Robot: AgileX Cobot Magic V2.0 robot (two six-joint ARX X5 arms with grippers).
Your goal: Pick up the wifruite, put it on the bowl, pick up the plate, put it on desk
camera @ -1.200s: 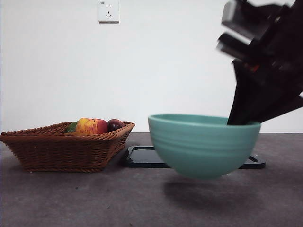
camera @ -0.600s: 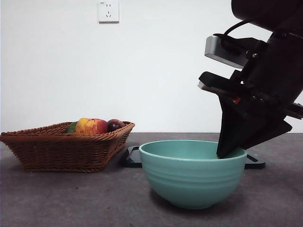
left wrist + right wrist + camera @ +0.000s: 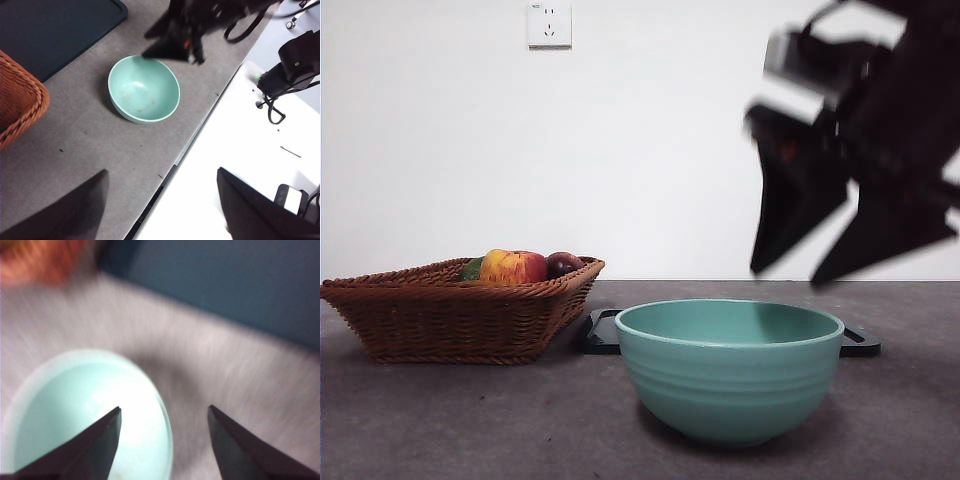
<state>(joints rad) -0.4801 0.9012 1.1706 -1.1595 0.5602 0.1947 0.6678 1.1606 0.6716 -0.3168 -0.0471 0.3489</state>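
On the desk [image 3: 440,420], the bowl [image 3: 728,368] is sitting upright beside the basket [image 3: 460,310].
Above its rim, the right gripper [image 3: 798,272] is hanging blurred, jaws spread and holding nothing; the left gripper [image 3: 160,200], also spread, is waiting apart. No wifruite is showing.

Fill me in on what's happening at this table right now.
The right gripper hangs open and empty above the mint-teal bowl, which stands on the desk in front of the dark tray. From above, the bowl looks empty; no brown fuzzy fruit shows in it. The left gripper waits open off to the side, over the desk's edge. The wicker basket beside the tray holds a red-yellow apple and a dark round fruit.
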